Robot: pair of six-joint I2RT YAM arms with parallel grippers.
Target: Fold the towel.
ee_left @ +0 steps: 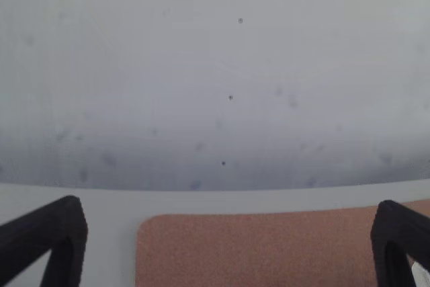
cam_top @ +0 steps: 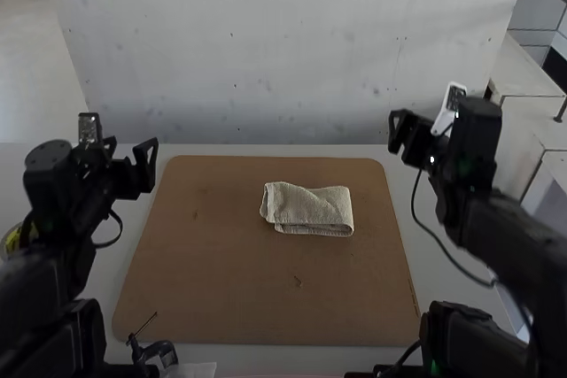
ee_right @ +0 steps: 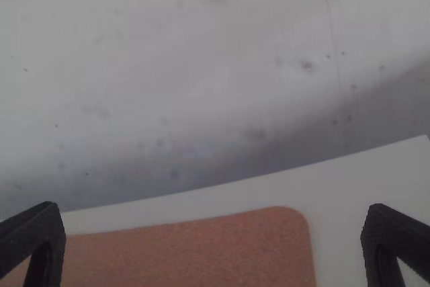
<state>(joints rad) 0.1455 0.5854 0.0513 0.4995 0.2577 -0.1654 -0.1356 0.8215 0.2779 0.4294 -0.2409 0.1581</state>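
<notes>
A beige towel (cam_top: 310,210) lies folded into a small, roughly rectangular bundle on the brown board, right of its middle in the high view. Its left end looks slightly uneven, with layers showing at the near edge. My left gripper (cam_top: 149,165) is held up beside the board's far left corner, away from the towel; in the left wrist view the left gripper (ee_left: 228,243) has its fingers wide apart with nothing between them. Past the board's far right corner hangs my right gripper (cam_top: 399,137), also apart from the towel; the right gripper (ee_right: 213,243) stands open in the right wrist view.
The brown board (cam_top: 221,289) covers the middle of the light table (cam_top: 407,185). A pale wall (cam_top: 283,50) rises behind the table's far edge. At the near left, a small black object (cam_top: 155,351) with a thin rod sits by the board's edge.
</notes>
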